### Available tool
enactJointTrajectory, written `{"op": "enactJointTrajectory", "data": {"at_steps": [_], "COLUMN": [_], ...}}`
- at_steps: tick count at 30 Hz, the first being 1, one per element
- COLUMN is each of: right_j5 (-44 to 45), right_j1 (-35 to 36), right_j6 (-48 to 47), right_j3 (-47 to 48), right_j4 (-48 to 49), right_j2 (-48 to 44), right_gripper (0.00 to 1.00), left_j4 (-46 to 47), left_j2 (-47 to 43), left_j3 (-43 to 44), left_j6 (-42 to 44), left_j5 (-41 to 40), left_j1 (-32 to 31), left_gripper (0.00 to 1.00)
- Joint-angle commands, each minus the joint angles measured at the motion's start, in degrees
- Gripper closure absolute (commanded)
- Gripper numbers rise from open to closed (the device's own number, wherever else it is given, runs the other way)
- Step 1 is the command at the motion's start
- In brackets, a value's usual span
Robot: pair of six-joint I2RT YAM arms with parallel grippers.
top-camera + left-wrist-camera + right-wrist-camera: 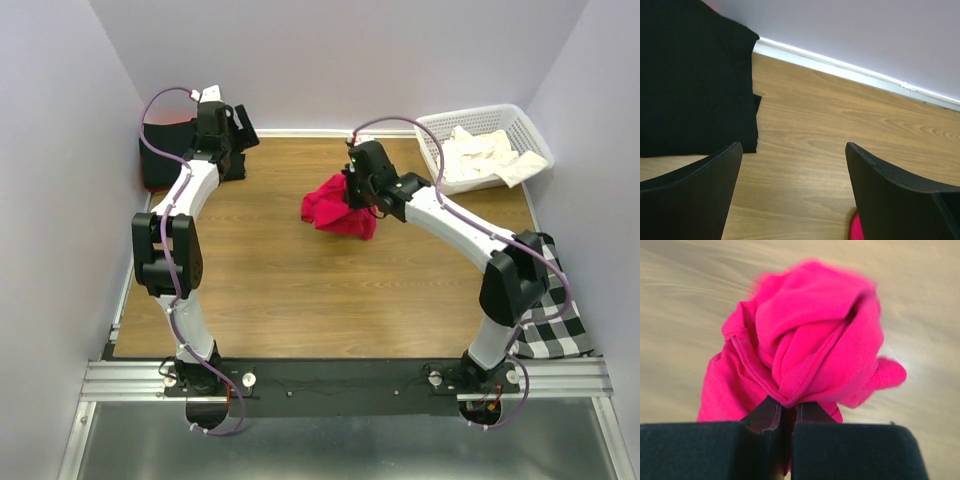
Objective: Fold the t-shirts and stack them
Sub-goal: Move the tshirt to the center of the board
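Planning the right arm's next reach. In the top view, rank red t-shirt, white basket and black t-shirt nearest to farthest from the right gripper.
1. red t-shirt, pinched in the right gripper, mid-table.
2. white basket, far-right corner.
3. black t-shirt, far-left corner.

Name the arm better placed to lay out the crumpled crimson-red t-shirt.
Right: the right hand is shut on the crimson-red fabric t-shirt mid-table; the left hand hangs open far off, beside the black fabric t-shirt.
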Motion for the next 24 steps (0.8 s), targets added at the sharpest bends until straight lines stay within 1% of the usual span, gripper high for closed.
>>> {"op": "enactJointTrajectory", "data": {"at_steps": [1, 2, 5, 8, 9, 11, 13, 14, 15, 17, 18, 20, 22, 24], "right_j5": [11.1, 12.9, 15.5, 13.4, 12.0, 10.5, 9.3, 8.1, 7.9, 7.4, 7.0, 6.9, 6.7, 6.6], "right_j1": [-3.9, -5.0, -6.7, -9.3, -9.7, -10.8, -11.2, -11.6, -11.6, -11.7, -11.8, -11.9, -12.2, -12.2], "right_j6": [10.3, 11.0, 13.2, 15.4, 15.9, 17.5, 18.4, 19.0, 19.3, 19.9, 19.8, 20.0, 20.0, 20.0], "right_j3": [-5.5, -5.9, -6.8, -7.3, -7.9, -8.3, -8.9, -9.0, -9.0, -9.0, -9.0, -8.6, -8.3, -8.2], "right_j4": [2.2, 2.2, 2.1, 2.0, 2.0, 1.9, 1.8, 1.7, 1.6, 1.3, 1.3, 0.8, 0.5, 0.3], "right_j2": [1.9, 2.0, 2.5, 3.7, 3.9, 5.3, 6.1, 6.9, 7.5, 8.2, 8.7, 9.4, 9.9, 10.2], "right_gripper": [0.99, 0.99, 0.99, 0.97, 0.92, 0.89, 0.82, 0.77, 0.67, 0.64, 0.59, 0.55, 0.55, 0.55], "left_j4": [2.4, 2.5, 2.4, 1.9, 1.7, 0.6, -0.2, -0.6, -0.6, 0.0, 0.4, 2.5, 2.9, 3.0], "left_j2": [-2.8, -3.0, -3.9, -4.5, -4.6, -4.8, -5.2, -5.2, -5.3, -5.3, -5.1, -4.8, -3.8, -1.8], "left_j3": [-3.0, -3.3, -4.7, -6.3, -6.7, -7.9, -9.0, -10.3, -11.0, -13.3, -13.9, -15.6, -15.6, -14.7], "left_j6": [2.2, 2.8, 5.6, 9.1, 10.1, 12.1, 14.2, 14.8, 15.3, 14.8, 14.6, 13.7, 13.5, 13.6], "left_j5": [2.5, 4.0, 4.8, 6.6, 7.0, 7.2, 5.4, 4.4, 4.5, 5.9, 6.4, 8.5, 8.8, 10.0], "left_j1": [-0.3, -0.5, -2.2, -4.7, -5.5, -8.6, -11.1, -13.3, -13.9, -14.9, -15.4, -16.0, -16.7, -17.1], "left_gripper": [0.07, 0.07, 0.07, 0.07, 0.07, 0.07, 0.06, 0.05, 0.05, 0.05, 0.05, 0.05, 0.05, 0.08]}}
